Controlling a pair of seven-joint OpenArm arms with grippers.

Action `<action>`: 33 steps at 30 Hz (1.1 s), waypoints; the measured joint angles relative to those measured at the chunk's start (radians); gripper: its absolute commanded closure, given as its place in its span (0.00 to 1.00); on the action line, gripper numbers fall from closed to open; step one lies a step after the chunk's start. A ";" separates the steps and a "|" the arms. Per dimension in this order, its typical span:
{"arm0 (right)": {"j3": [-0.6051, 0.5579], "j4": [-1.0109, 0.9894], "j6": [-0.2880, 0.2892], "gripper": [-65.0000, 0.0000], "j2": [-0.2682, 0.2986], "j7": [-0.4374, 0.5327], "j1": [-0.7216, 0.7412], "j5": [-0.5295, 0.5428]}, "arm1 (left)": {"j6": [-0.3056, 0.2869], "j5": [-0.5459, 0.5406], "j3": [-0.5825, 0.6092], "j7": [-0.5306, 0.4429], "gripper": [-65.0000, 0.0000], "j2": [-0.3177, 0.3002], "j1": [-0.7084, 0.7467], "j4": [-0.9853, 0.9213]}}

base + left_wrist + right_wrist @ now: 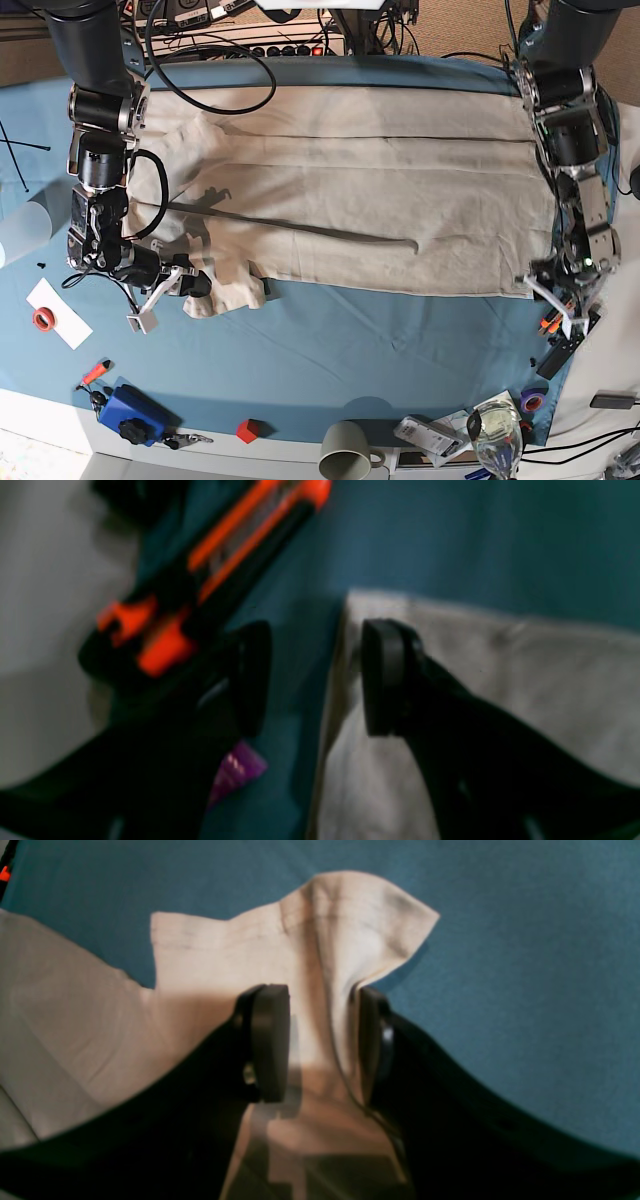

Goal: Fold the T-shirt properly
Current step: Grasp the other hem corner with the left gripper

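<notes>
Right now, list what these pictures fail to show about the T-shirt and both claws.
- T-shirt collar and label: not visible in any view.
- Left claw: left wrist view is blurred; whether the pad touches the cloth is unclear.
- Right claw: open astride a sleeve ridge; base view too small to confirm contact.
- Orange-black tool: blurred, cut off by the top edge.

One beige T-shirt (pixel 380 205) spread on a blue-teal cloth over one bench; two robot arms, each ending in one gripper, left gripper (pixel 562 297) and right gripper (pixel 172 290), two fingers (pixel 270 1042) apiece; one grey mug (pixel 347 452); one small red block (pixel 247 431); one blue box (pixel 133 413); one red tape roll (pixel 43 319); one paper sheet (pixel 70 322); one clear cup (pixel 22 228); one glass (pixel 493 428).
</notes>
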 measured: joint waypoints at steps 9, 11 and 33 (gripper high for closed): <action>0.000 0.000 0.000 0.65 0.000 -0.004 0.000 0.000 | -0.105 -0.115 -0.006 -0.068 0.55 -0.012 0.005 -0.097; 0.000 0.000 0.001 0.65 0.000 -0.004 0.000 0.001 | -0.106 -0.122 -0.006 -0.080 0.55 -0.013 -0.004 -0.122; -0.001 0.034 -0.013 1.00 0.003 -0.046 -0.003 -0.019 | -0.216 -0.293 -0.008 0.068 1.00 -0.010 -0.006 -0.106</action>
